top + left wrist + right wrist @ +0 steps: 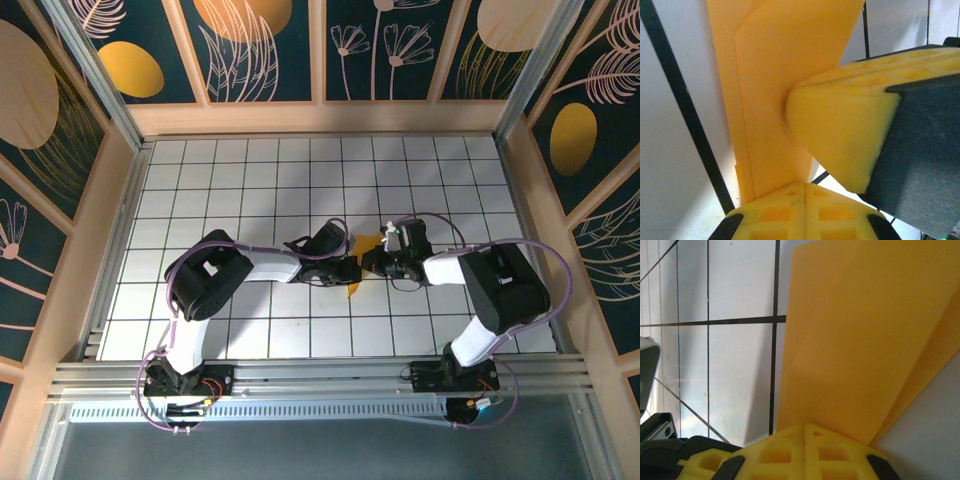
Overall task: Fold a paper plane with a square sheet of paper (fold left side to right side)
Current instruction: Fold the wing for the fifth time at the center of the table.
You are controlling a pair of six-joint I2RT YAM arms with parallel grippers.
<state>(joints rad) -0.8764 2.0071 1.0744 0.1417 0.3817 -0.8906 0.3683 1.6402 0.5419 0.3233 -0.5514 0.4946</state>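
The yellow-orange sheet of paper (366,246) lies at the table's middle, folded into a narrow layered shape like a paper plane. Both arms cover most of it from above. My left gripper (350,268) and right gripper (370,264) meet tip to tip over it. In the left wrist view the left gripper (805,187) is shut, its yellow pads against the near end of the creased paper (785,75). The right gripper's fingers (840,130) press on the paper from the right. In the right wrist view the right gripper (805,427) is shut, its tips at the paper's (860,340) edge.
The white grid table (250,180) is walled by wooden panels with a leaf pattern on three sides (320,115). An aluminium rail (320,378) carries both arm bases along the near edge. Open floor lies behind and to both sides of the grippers.
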